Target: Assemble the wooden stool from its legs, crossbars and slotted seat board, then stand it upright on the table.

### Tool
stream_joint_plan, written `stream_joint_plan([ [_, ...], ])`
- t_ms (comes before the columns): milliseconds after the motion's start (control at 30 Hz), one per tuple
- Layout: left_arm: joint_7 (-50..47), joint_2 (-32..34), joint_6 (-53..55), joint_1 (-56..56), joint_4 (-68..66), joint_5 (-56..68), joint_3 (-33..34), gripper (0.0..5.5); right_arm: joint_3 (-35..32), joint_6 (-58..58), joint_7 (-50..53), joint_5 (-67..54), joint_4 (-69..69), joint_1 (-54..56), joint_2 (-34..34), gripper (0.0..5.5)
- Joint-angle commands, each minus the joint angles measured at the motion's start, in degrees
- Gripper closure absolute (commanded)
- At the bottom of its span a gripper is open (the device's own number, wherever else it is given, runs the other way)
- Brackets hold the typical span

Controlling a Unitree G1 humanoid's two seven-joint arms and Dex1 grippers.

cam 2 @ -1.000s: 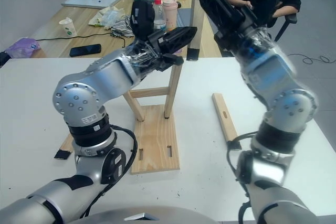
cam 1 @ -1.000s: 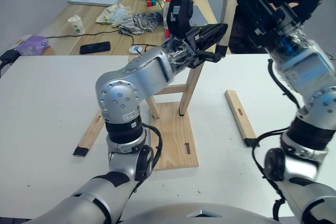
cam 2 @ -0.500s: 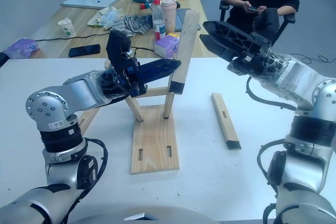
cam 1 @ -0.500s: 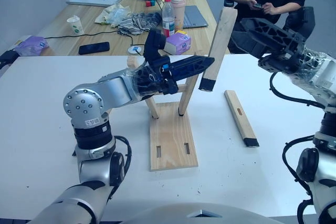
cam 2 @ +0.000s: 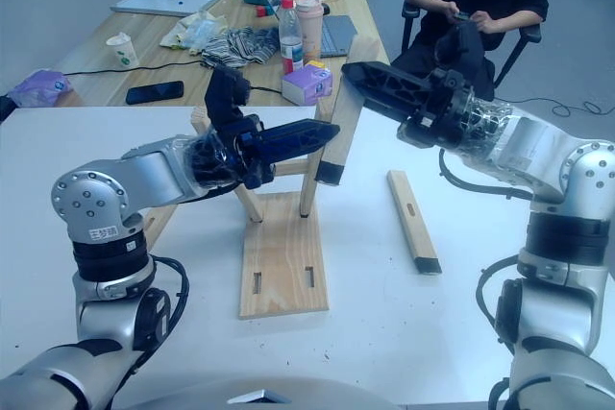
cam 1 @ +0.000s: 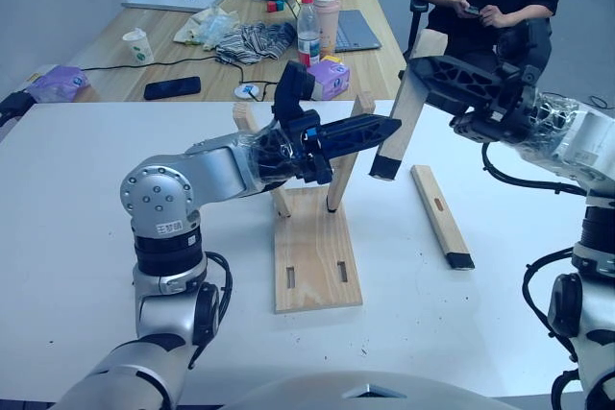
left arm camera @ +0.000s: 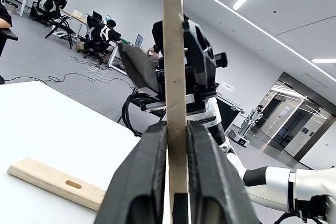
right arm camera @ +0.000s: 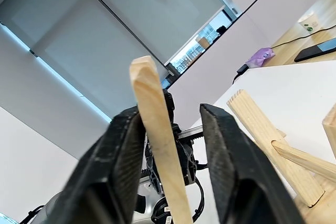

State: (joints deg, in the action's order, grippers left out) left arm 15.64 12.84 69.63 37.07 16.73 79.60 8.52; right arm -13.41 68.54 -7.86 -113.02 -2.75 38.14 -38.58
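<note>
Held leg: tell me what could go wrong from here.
1. The left gripper is shut on the leg. The right gripper only straddles its top, with a gap at one finger. Held at one place, the leg may pivot or slip.
2. Its black-capped end hangs close to the standing leg set in the seat board. A swing could knock that part-built frame over.
</note>
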Motion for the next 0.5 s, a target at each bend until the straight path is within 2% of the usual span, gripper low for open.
stream_joint_plan([
  [33, -0.45, 0.75, -1.21, 0.54, 0.26, 1.80, -0.83, 5.15, 0.37, 0.04, -0.26, 0.04, 0.50, -0.54, 0.30, 4.37],
  [133, -0.77, 1.11, -1.67, 0.58, -0.04, 2.08, -1.20, 5.15, 0.40, 0.04, -0.78, 0.04, 0.36, -0.77, -0.01, 4.86],
  [333, -2.27, 1.84, -3.25, 0.76, -0.71, 1.52, -1.59, 5.15, 0.30, -0.88, -0.81, 0.10, 0.26, -1.00, -1.02, 5.05],
  [367, -2.45, 2.19, -3.32, 0.66, -0.93, 0.75, -1.91, 4.78, 0.28, -1.29, -0.53, 0.16, 0.33, -1.14, -1.35, 5.05],
  [500, -2.06, 3.97, -3.39, -0.97, -1.40, -0.26, -2.06, 4.15, -1.41, -3.95, -1.38, 7.61, 1.44, -2.48, -2.83, 5.09],
])
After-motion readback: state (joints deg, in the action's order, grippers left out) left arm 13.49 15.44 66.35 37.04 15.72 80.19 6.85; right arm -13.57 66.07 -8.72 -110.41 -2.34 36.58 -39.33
